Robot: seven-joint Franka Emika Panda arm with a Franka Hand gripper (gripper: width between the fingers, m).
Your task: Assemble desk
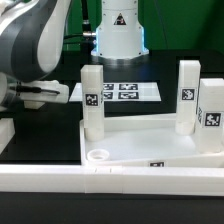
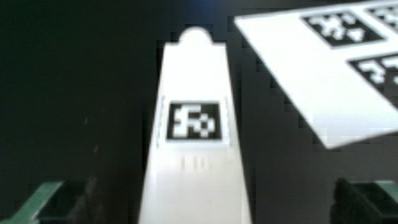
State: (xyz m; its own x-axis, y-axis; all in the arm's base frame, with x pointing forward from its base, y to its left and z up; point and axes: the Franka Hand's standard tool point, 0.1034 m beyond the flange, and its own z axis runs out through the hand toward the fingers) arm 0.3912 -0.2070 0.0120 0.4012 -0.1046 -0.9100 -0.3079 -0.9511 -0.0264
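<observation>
Exterior view, nearest: a long white border rail is seen across the foreground, with the desk top just behind it.
Desk top: it is seen lying as a rimmed tray, one round corner socket showing empty at the near corner on the exterior view's left.
Legs standing: one post leg is seen upright at the far corner above that empty socket; a second leg and a third are seen upright on the exterior view's right.
Claw: the gripper is seen at the exterior view's left edge, fingers pointing away from the camera; whether anything is pinched cannot be told from this view.
Marker board: the marker board is seen flat on the table beyond the desk.
Wrist view, nearest: two green-edged fingertips are seen spread wide apart, with nothing pressed between them.
Leg from claw: a tagged white leg is seen straight ahead of the open claw, centred in the gap, untouched by either pad.
Long axis: the leg's length is seen running directly away from the claw, its tapered tip farthest.
Judgement: a straight advance along that axis is judged to be what a closing grasp would require.
</observation>
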